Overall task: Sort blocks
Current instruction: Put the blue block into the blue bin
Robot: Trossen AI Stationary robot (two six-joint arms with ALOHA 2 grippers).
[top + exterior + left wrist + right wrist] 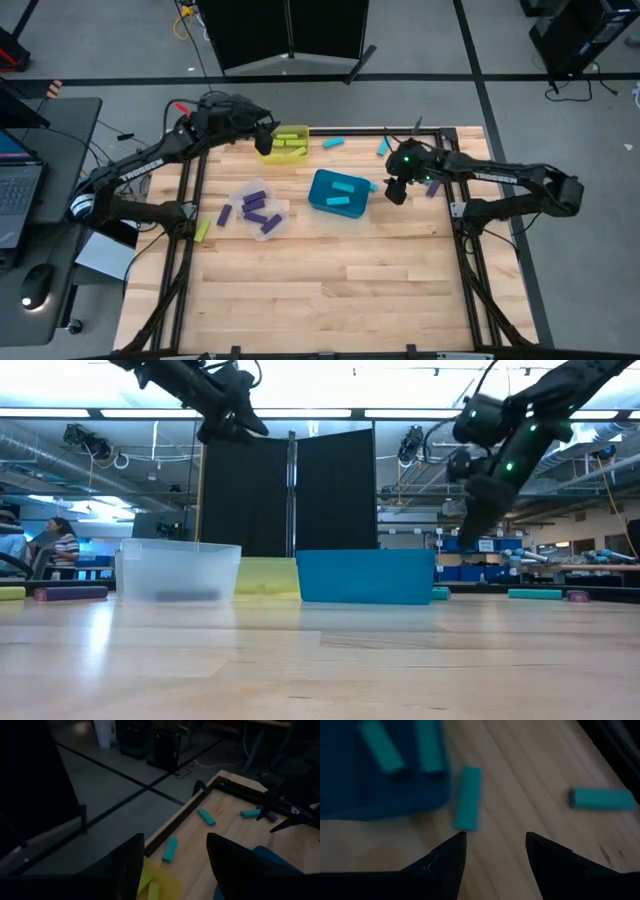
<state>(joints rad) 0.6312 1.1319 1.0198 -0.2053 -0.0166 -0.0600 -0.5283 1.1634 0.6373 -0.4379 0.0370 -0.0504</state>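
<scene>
The blocks are small cyan, purple and yellow-green bars. Several yellow-green ones lie in the yellow bin (283,143), purple ones in the clear bin (258,208), and two cyan ones in the teal bin (338,192). Loose on the table lie a cyan block (372,185) (468,797) beside the teal bin, two more cyan blocks (333,143) (382,147), purple blocks (434,188) (225,213) and a yellow-green block (203,229). My left gripper (265,135) (175,840) hangs open and empty above the yellow bin's left end. My right gripper (395,190) (496,836) is open and empty, raised just right of the teal bin.
The three bins stand close together in the far half of the table. A dark metal frame (190,200) runs along the table's left, right and far edges. The near half of the wooden top (330,300) holds no objects. A person (60,545) sits far off in the room.
</scene>
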